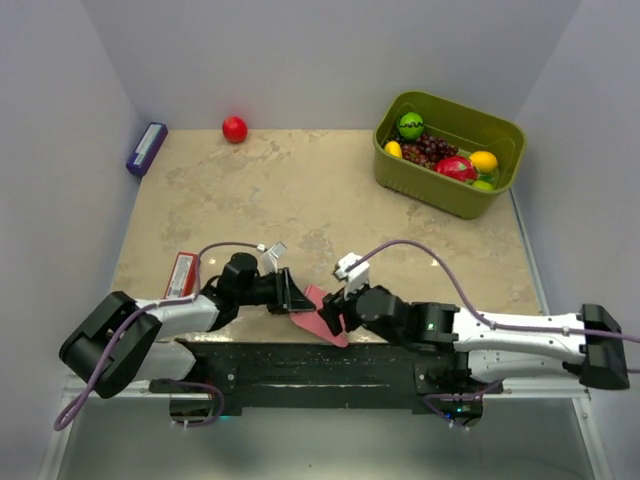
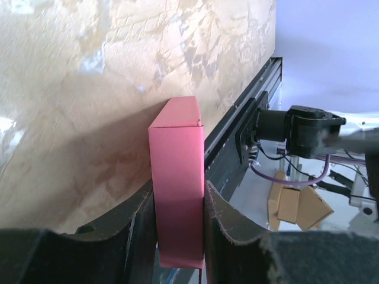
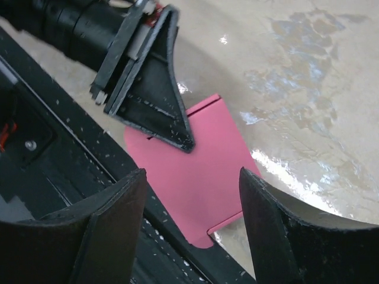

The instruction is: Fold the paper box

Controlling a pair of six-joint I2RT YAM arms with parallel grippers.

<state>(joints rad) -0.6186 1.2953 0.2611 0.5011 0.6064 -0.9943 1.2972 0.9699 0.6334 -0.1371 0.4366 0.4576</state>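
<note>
At the bench's near edge, the left gripper (image 2: 179,204) pinches the paper box (image 2: 176,154); the right gripper (image 3: 192,201) hangs spread. The card is likely light and crushable, best held beside the creases.

The marbled table (image 1: 300,190) carries a red ball (image 1: 234,129), purple box (image 1: 146,149), green basket (image 1: 440,203), red packet (image 1: 181,274) and, at its near edge, the paper box (image 1: 327,318).

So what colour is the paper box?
The paper box is plain pink, clearest in the left wrist view.
</note>
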